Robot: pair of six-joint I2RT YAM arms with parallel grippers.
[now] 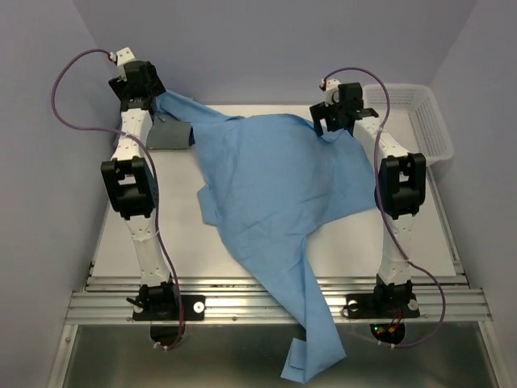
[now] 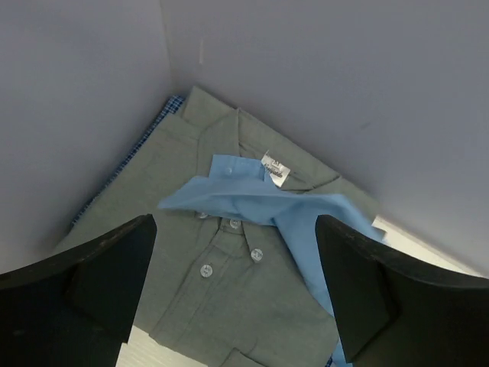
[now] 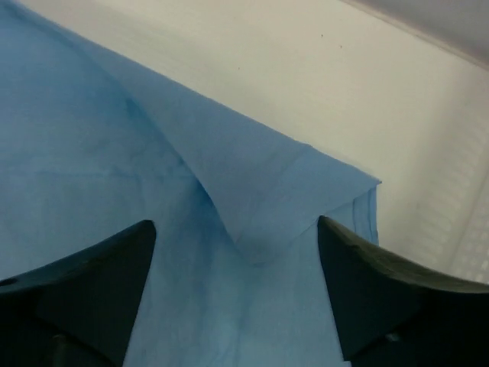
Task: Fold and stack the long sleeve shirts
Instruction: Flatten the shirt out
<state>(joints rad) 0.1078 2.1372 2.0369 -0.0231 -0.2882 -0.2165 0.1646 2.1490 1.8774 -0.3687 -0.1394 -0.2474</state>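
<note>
The light sky-blue shirt (image 1: 275, 186) lies spread open across the table, with one part hanging over the front edge. The dull grey shirt (image 1: 171, 135) lies folded at the back left. In the left wrist view the grey shirt (image 2: 229, 306) shows its buttons and white neck label (image 2: 273, 169), and a corner of the blue shirt (image 2: 260, 205) lies over its collar. My left gripper (image 2: 237, 283) is open and empty above the grey shirt; it also shows in the top view (image 1: 155, 99). My right gripper (image 3: 237, 290) is open and empty over a folded edge of the blue shirt (image 3: 114, 176); it also shows in the top view (image 1: 333, 125).
A white mesh basket (image 1: 420, 121) stands at the back right, beside the right arm. A blue checked cloth (image 2: 145, 141) peeks out from under the grey shirt by the left wall. Bare white table (image 1: 355, 234) shows at the front right and front left. Walls close in on three sides.
</note>
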